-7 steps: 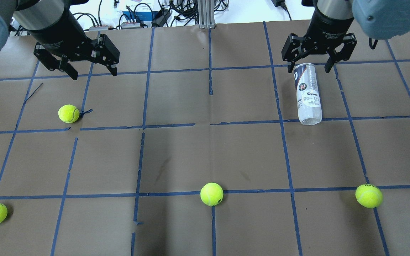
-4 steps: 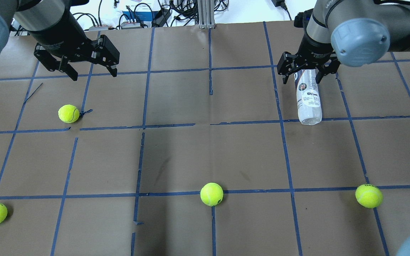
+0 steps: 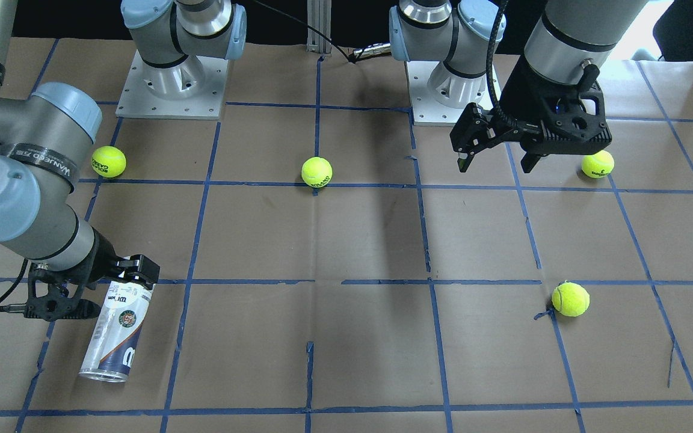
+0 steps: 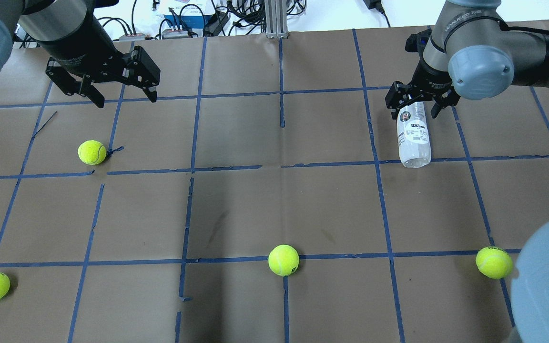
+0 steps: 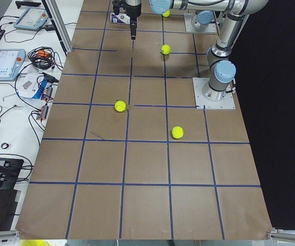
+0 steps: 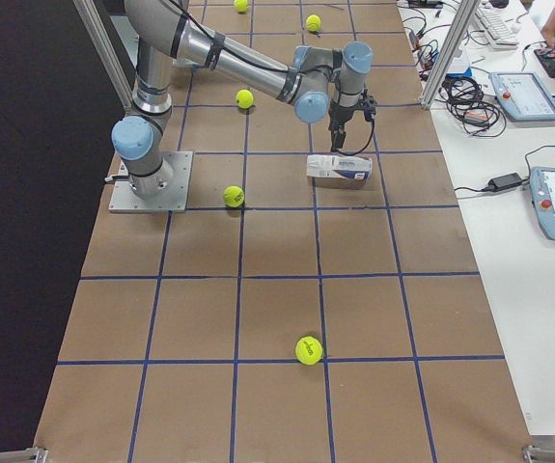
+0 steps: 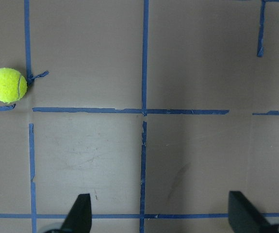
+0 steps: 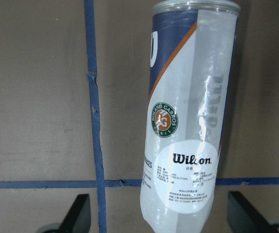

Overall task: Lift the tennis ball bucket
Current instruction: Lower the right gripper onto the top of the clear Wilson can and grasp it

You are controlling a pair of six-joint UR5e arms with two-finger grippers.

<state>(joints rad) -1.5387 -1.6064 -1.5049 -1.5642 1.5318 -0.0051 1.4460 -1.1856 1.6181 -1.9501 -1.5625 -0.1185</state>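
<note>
1. Got bucket (image 4: 413, 138) lying flat on table's (image 4: 236, 205) right half, long axis running straight away from robot, rim (image 3: 103, 377) farthest.
2. Got right gripper (image 4: 413, 115) spread wide over it, gripping nothing.
3. Same with left gripper (image 4: 126, 100): gaping, empty.

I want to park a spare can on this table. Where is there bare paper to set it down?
Widest bare patch: mid-table, bordered by the tennis ball bucket, the middle tennis ball and the far-left ball. Also bare: the far strip between the left gripper and the right gripper. Crowded: around the lying bucket, which the open right gripper straddles.
</note>
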